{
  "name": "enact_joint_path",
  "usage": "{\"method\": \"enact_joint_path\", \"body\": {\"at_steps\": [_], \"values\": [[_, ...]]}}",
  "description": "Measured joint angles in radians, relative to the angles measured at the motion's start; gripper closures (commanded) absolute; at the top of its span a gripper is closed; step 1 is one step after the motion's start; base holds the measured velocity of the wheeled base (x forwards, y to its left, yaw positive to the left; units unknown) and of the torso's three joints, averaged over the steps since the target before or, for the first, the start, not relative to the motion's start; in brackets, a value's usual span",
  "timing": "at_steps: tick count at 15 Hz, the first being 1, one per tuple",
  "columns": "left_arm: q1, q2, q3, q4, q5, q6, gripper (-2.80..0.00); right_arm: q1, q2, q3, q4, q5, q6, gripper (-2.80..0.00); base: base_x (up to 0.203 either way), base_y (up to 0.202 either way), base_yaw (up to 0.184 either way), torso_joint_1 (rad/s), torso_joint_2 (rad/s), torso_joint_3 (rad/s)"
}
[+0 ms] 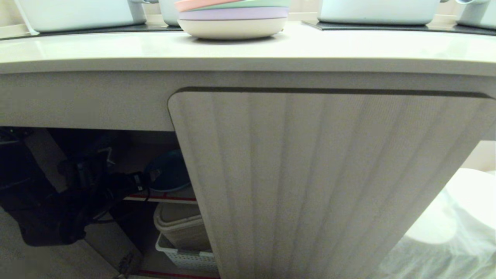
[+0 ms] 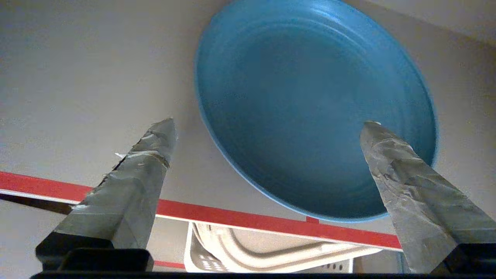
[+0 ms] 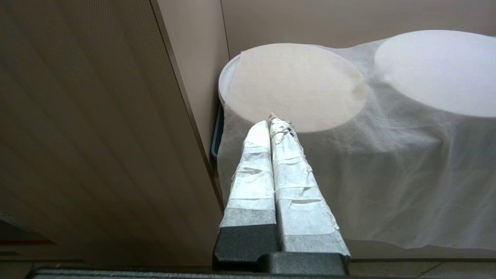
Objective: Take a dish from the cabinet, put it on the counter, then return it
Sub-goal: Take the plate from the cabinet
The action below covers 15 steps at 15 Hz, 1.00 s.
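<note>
Two taped fingers point(image 2: 151, 155) of the left gripper point(image 2: 267, 126) are standing wide apart and holding nothing, and they are pointing into the open side of the cabinet point(image 1: 333, 174). Right ahead of them the blue dish point(image 2: 310, 108) is sitting on the shelf with the red edge point(image 2: 240, 219), a bit further in than that edge. Its near rim is lying between the two fingertips but not touching them, so the gripper is looking near but not there yet. Being round, the dish is not pointing any one way. My guess is the next move is going straight in to catch that near rim.

Out beside the shut ribbed door, the right gripper point(image 3: 274, 121) is resting pressed shut and empty, far from the dish. Up on the counter point(image 1: 348, 48) a stack of plates point(image 1: 232, 17) is waiting
</note>
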Motion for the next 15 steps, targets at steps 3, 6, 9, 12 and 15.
{"method": "enact_joint_path", "body": {"at_steps": [3,6,9,12,15], "values": [[0.0,0.013,-0.007,0.0,0.004,0.005,-2.8,0.0,0.0,0.0,0.0,0.0,0.0,0.0,0.0,0.0,0.0,0.0,0.0,0.0],[-0.001,0.025,-0.009,0.0,0.006,0.006,-2.8,0.0,0.0,0.0,0.0,0.0,0.0,0.0,0.0,0.0,0.0,0.0,0.0,0.0],[-0.001,0.035,-0.013,0.0,0.008,0.006,-2.8,0.0,0.0,0.0,0.0,0.0,0.0,0.0,0.0,0.0,0.0,0.0,0.0,0.0],[-0.003,0.046,-0.02,0.0,0.008,0.006,-2.8,0.0,0.0,0.0,0.0,0.0,0.0,0.0,0.0,0.0,0.0,0.0,0.0,0.0],[-0.013,0.057,-0.032,0.001,0.01,0.006,-2.8,0.0,0.0,0.0,0.0,0.0,0.0,0.0,0.0,0.0,0.0,0.0,0.0,0.0]]}}
